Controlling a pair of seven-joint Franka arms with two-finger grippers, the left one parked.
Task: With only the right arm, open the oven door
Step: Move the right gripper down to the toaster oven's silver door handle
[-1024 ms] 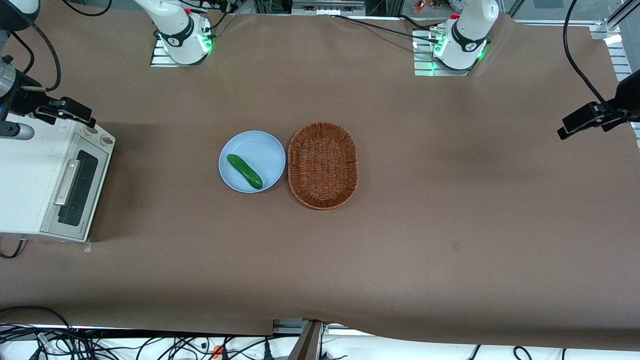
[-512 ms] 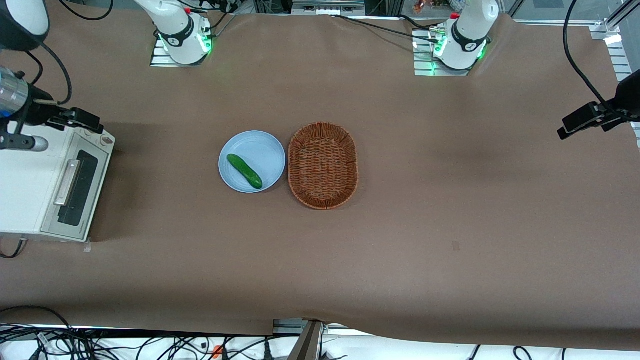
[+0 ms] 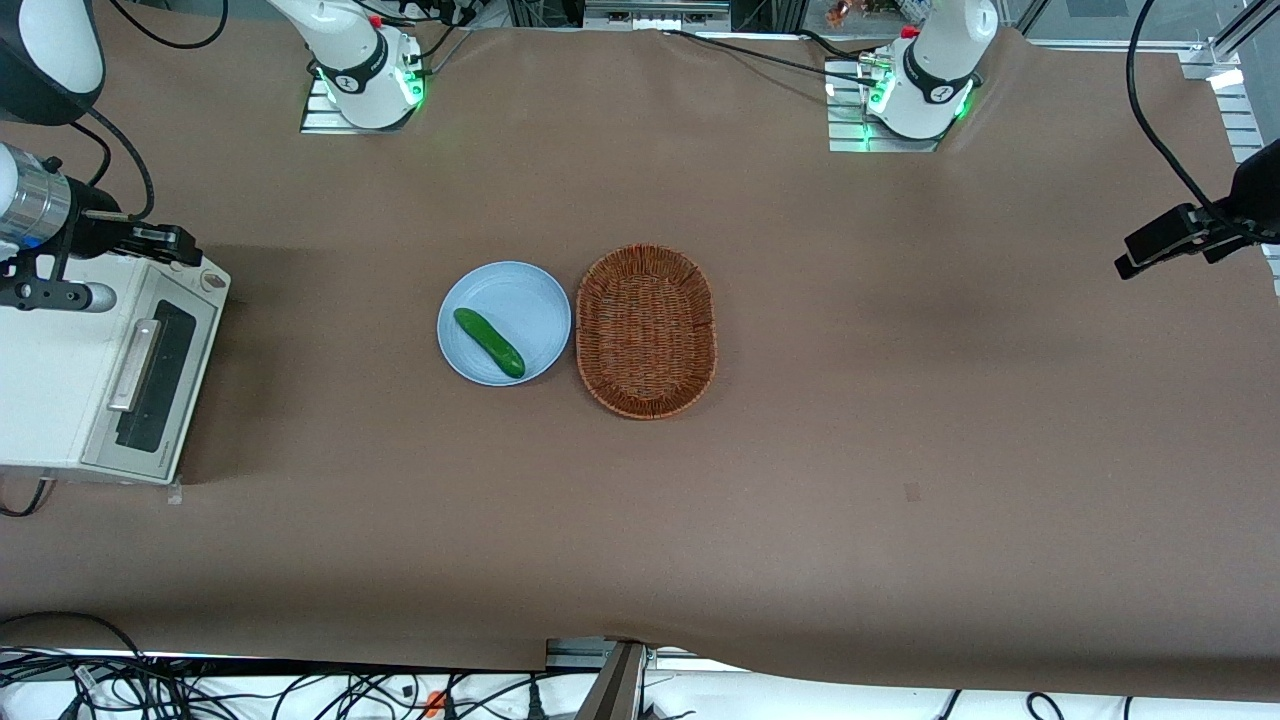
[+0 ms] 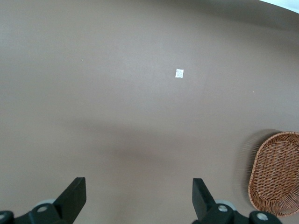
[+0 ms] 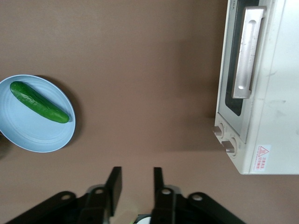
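Looking at the oven door (image 3: 150, 385) first, we see it sitting flat shut on the little white toaster oven (image 3: 45, 370) at the working arm's end of the table, dark glass window facing up-ish toward the middle of the table, with the silver bar handle (image 3: 134, 364) running along its upper edge. The wrist view gives us the same door (image 5: 236, 74) and handle (image 5: 246, 58) closed up tight, plus the two knobs (image 5: 224, 140) on the panel next to it. The right arm (image 3: 40, 60) hangs over the oven's end farther from the front camera, and the gripper (image 3: 165, 243) sits above the knob corner, not touching the door or handle as far as we can tell. Its fingers (image 5: 114, 184) are parted with a narrow gap and nothing between them, just brown table (image 3: 900, 400) showing through. Out toward the middle we've got a light blue plate (image 3: 530, 290) with a cucumber (image 3: 489, 342) on it, and a wicker basket (image 3: 646, 330) right beside the plate, nearly touching it.
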